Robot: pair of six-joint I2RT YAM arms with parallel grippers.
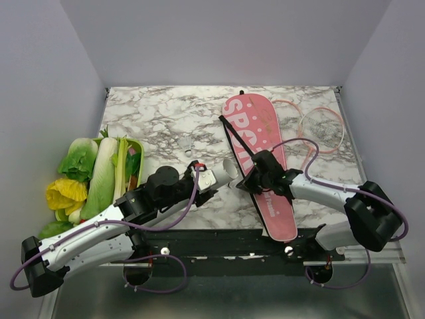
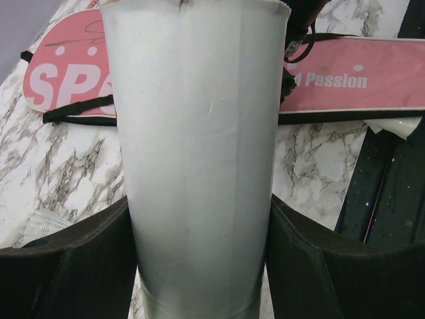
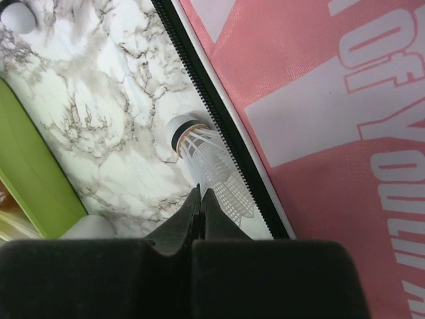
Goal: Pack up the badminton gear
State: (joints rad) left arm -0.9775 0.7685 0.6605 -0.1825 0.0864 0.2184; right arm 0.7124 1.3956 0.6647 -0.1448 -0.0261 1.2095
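My left gripper (image 2: 199,266) is shut on the white tube (image 2: 199,153), with a finger pressed on each side. In the top view the tube (image 1: 226,174) is held high over the table and its open end points right. The pink "SPORT" cover (image 1: 255,133) lies diagonally at centre right, black strap on top. My right gripper (image 3: 200,194) is shut, its tips pinching the skirt edge of a white shuttlecock (image 3: 206,159) that lies against the cover's zip (image 3: 219,126). Seen from above, the right gripper (image 1: 247,183) sits at the cover's left edge. Pink-framed rackets (image 1: 322,126) lie at the back right.
A green tray (image 1: 136,149) of leafy vegetables stands at the left. Another shuttlecock (image 1: 187,144) lies on the marble behind the tube. The black base rail (image 1: 219,240) runs along the near edge.
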